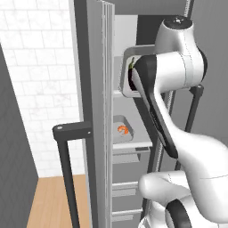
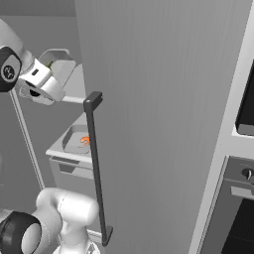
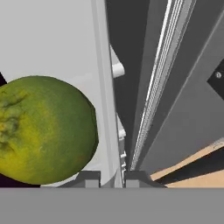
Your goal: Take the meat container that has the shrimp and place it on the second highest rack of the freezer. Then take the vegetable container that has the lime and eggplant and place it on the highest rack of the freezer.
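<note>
The gripper (image 3: 111, 177) was clamped on the near wall of the vegetable container (image 1: 126, 73), the thin pale wall standing between its two finger tips (image 3: 89, 178) in the hand view. The lime (image 3: 43, 129) lay inside, just beside that gripped wall, its green skin yellowing on one side; a dark sliver at the left edge beside it may have been the eggplant (image 3: 1, 78), though too little showed to be sure. In the left base view the container was tilted up on edge at the height of the highest rack (image 1: 118, 93), inside the open freezer (image 1: 95, 111); whether it touched the board I could not tell, the arm covering that spot. Below, the meat container (image 1: 121, 130) sat flat on the second highest rack (image 1: 131, 148), with the shrimp (image 1: 123, 129) in it. The freezer door's dark bar handle (image 2: 95, 168) ran down the right base view. No brand, label or writing could be read anywhere.
</note>
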